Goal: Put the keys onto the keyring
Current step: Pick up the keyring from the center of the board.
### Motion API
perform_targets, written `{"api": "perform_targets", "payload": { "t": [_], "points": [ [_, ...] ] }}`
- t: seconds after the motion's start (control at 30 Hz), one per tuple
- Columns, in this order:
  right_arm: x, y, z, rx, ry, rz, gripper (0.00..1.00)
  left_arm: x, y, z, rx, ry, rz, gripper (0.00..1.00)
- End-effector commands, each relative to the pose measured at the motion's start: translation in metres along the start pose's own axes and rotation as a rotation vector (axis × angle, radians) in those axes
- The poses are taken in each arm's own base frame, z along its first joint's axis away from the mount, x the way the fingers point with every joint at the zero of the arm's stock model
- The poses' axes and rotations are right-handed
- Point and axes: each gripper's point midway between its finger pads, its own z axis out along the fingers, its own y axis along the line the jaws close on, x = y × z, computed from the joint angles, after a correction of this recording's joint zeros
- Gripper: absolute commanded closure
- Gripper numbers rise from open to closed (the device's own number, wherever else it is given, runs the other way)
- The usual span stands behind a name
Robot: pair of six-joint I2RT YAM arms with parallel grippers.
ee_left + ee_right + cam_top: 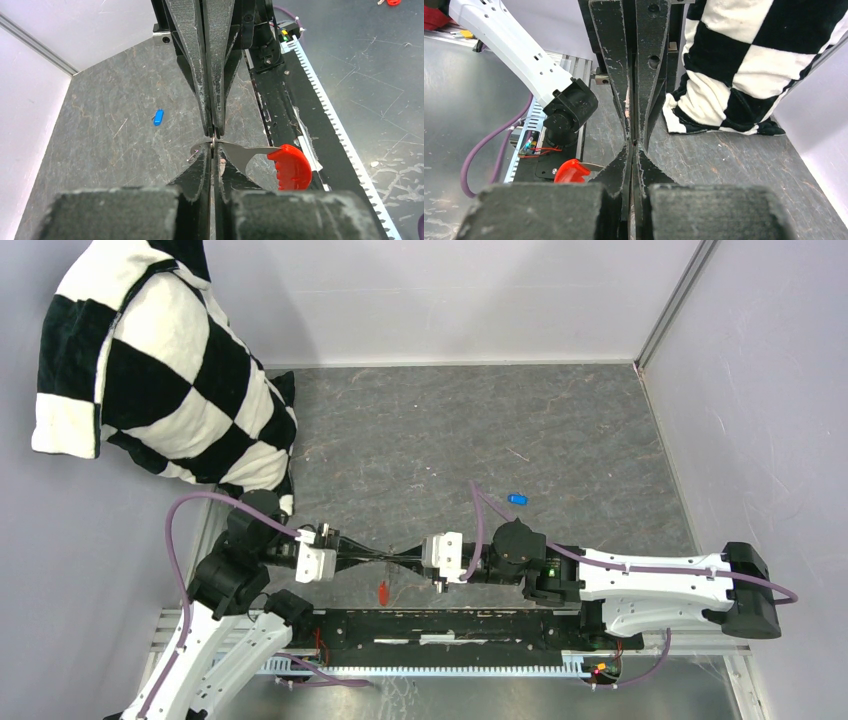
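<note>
1. Tabletop: the work is held just above its near edge, somewhat left of the middle.
2. Left claw: pressed together, pinching the keyring's thin wire.
3. Right claw: also pressed together, tip to tip with the left. Whether it grips the ring, I cannot tell.
4. Keyring: its red tag hangs alongside. No key shows on it, so nothing looks threaded yet.
5. Blue key: loose a little right of the table's middle, well apart from the ring, not yet picked up. The green key is not in sight.
</note>
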Motion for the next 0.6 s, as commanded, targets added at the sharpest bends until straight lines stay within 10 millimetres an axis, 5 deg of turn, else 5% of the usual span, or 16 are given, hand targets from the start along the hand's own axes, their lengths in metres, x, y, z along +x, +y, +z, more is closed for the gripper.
{"api": "perform_targets", "payload": {
  "t": [0.0, 0.1, 0.23, 0.57],
  "points": [
    [-0.022, 0.000, 0.004, -0.012, -0.083, 0.000, 0.99, -0.001, 0.000, 0.000, -0.005, -0.003, 0.003, 0.98],
    [-0.024, -0.003, -0.002, -0.002, -0.074, -0.011, 0.76, 0.003, -0.005, -0.003, 0.005, 0.010, 0.154, 0.98],
    [-0.027, -0.015, -0.021, 0.068, -0.073, -0.048, 0.57, 0.006, -0.005, -0.006, 0.001, 0.022, 0.342, 0.98],
    [-0.012, -0.005, -0.023, -0.007, 0.035, -0.074, 0.51, 0.003, -0.003, -0.006, 0.014, 0.020, 0.414, 0.98]
  ]
}}
